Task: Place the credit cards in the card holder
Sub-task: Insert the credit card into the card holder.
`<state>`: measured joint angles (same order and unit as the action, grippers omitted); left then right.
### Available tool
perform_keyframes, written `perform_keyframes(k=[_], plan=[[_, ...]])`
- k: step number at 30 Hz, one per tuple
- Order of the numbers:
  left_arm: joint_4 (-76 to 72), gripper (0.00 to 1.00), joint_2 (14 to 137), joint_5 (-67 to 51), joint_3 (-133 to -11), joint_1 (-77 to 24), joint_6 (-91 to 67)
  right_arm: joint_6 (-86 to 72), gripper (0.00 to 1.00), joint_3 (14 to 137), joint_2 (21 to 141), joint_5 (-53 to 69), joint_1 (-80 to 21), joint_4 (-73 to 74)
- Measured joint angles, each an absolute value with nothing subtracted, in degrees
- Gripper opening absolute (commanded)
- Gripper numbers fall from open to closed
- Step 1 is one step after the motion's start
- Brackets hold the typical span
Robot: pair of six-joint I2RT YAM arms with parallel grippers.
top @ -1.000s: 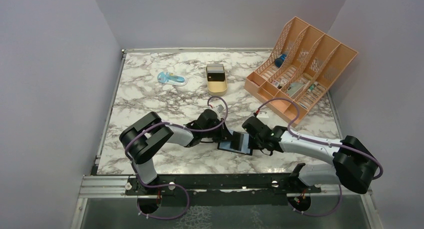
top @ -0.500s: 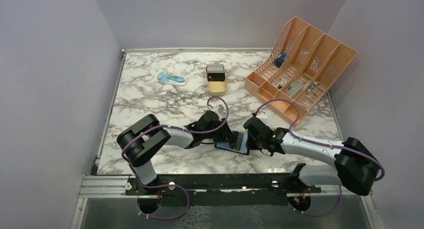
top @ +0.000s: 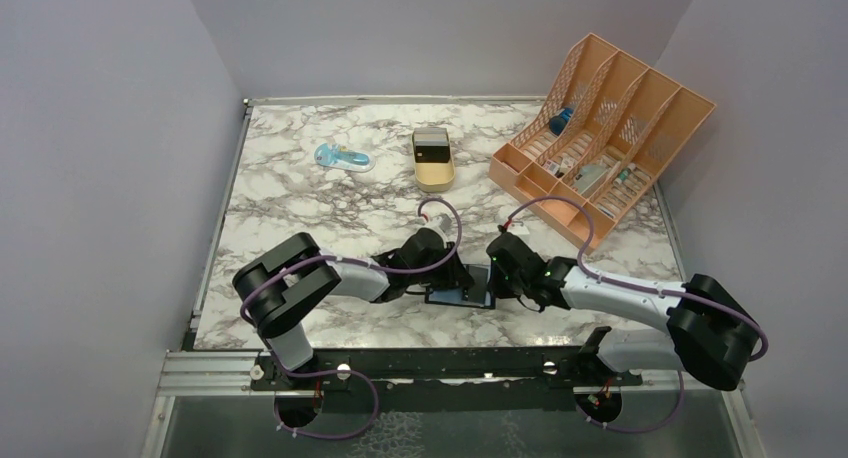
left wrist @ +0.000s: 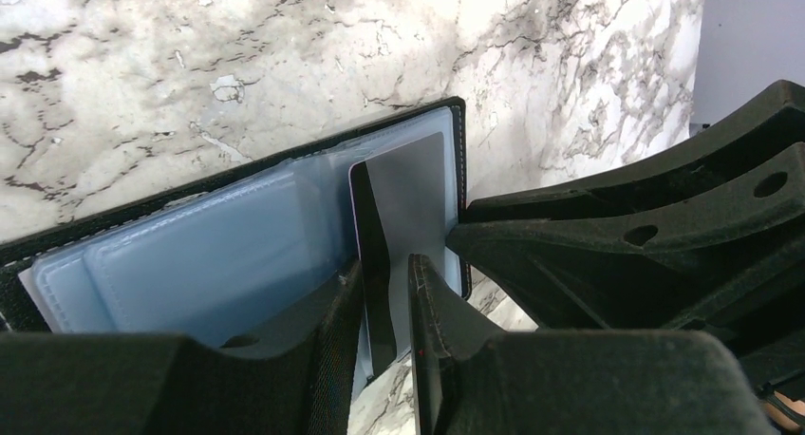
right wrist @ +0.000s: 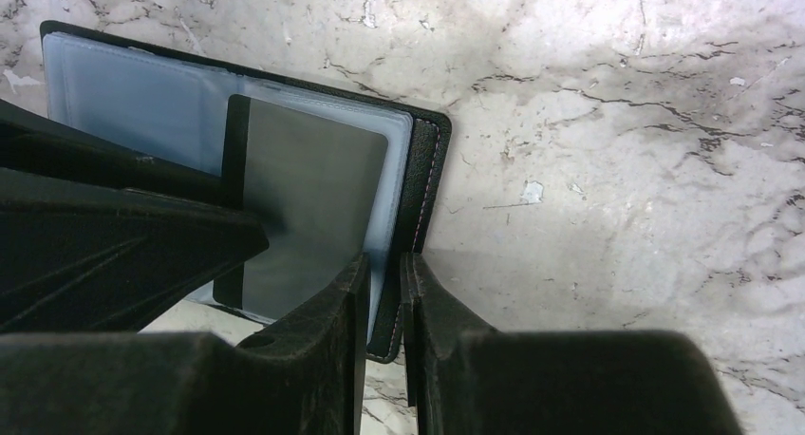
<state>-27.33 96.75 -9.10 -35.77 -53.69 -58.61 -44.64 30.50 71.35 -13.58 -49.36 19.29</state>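
Observation:
The card holder (top: 452,296) lies open near the table's front, a black wallet with blue-grey slotted inner faces (left wrist: 218,255). A grey credit card (left wrist: 408,193) with a dark stripe lies against its end panel, also in the right wrist view (right wrist: 308,202). My left gripper (left wrist: 384,297) is part open at this card's near edge; from above it (top: 462,276) is over the holder. My right gripper (right wrist: 384,283) is shut on the holder's black stitched edge (right wrist: 422,188), right beside the left one (top: 492,280). More grey cards show in the tray at the back middle.
A yellow tray with grey, dark-striped cards in it stands at the back middle, with a blue see-through item (top: 343,158) to its left. An orange slotted organizer (top: 600,128) with small items fills the back right.
The card holder has moved a little further left. Both grippers moved with it; the right kept its hold and the left opened partway.

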Motion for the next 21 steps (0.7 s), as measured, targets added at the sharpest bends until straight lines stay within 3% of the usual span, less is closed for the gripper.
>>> perform_keyframes(k=[11, 21], plan=[[-26.4, 0.30, 95.0, -2.8, -34.6, -58.1, -62.2, -44.1, 0.18, 29.4, 70.3, -12.4, -49.4, 18.1], [-22.6, 0.42, 89.7, -0.3, -33.5, -59.5, -63.6, -44.7, 0.22, 29.8, 67.0, -12.6, -49.4, 20.9]])
